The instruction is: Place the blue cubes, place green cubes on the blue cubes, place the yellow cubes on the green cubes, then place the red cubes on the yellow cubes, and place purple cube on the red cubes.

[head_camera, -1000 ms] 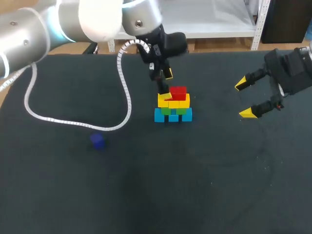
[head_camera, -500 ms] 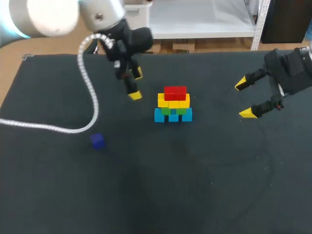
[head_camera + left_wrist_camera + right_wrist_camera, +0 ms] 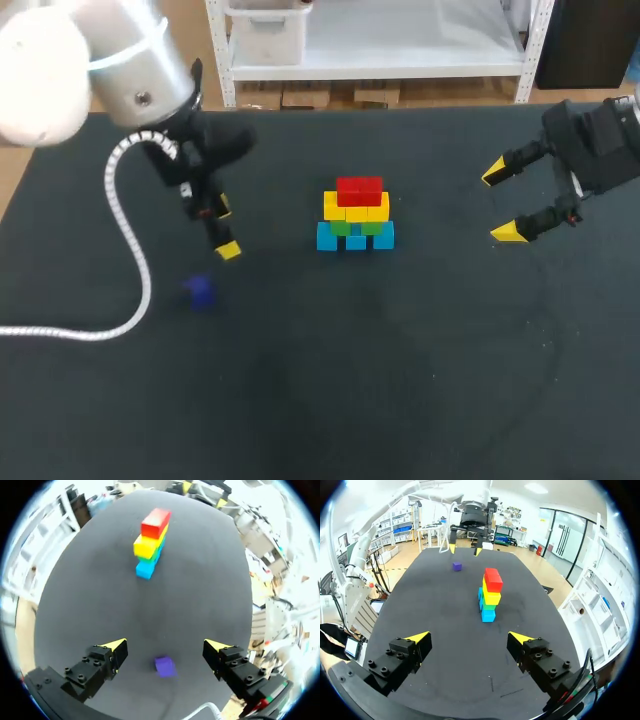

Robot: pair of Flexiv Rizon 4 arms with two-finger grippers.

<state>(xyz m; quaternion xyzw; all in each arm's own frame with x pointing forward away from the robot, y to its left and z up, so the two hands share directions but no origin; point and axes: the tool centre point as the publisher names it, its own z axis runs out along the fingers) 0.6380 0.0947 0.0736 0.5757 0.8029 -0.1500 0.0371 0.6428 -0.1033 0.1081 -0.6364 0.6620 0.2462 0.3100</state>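
Left fingers point(image 3: 114, 649) stood wide apart and empty, the purple cube point(image 3: 164, 666) lying untouched on the desk point(image 3: 400, 380) between them. Right fingers point(image 3: 510, 232) wide, empty. Stack point(image 3: 355, 222) judged complete through the red cubes point(image 3: 360, 189); only purple remained.

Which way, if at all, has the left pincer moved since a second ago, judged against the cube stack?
Yes. The left pincer drew away from the cube stack toward the view's left, ending near the purple cube.
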